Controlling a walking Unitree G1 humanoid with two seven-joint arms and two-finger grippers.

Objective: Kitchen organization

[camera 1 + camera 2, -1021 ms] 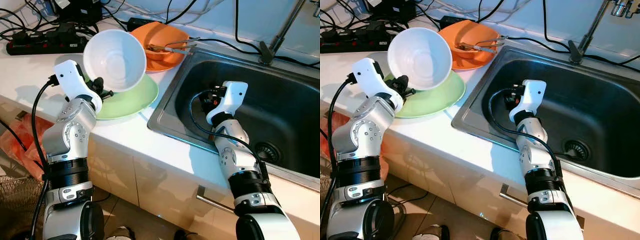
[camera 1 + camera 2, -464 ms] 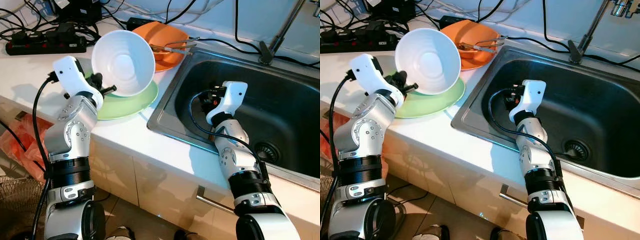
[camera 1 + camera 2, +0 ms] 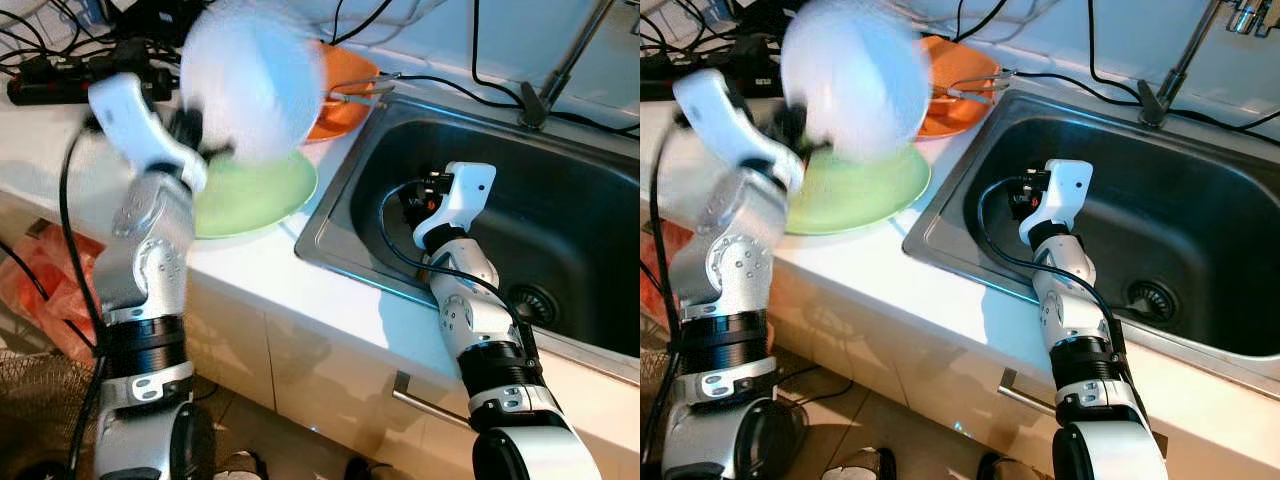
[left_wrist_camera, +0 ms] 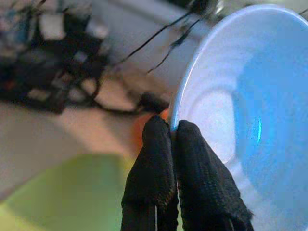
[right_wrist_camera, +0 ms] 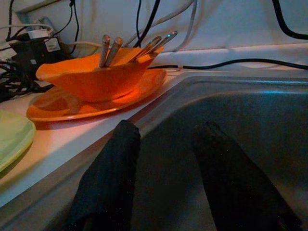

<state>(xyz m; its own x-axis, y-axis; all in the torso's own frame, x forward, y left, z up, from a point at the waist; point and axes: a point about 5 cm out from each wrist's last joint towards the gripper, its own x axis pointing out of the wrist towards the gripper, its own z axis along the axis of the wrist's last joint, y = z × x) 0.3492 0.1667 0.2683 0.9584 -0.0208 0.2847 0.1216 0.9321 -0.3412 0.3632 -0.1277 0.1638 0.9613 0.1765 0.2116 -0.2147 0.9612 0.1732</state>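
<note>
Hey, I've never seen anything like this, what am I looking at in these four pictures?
It is a humanoid robot at a kitchen counter. The two wide pictures come from its head, looking down at its silver arms. The other two come from cameras on its wrists. The left claw pinches the rim of a white bowl, blurred, above a green plate. The right claw is open, inside the sink. On the counter an orange bowl with utensils sits on an orange plate.
</note>
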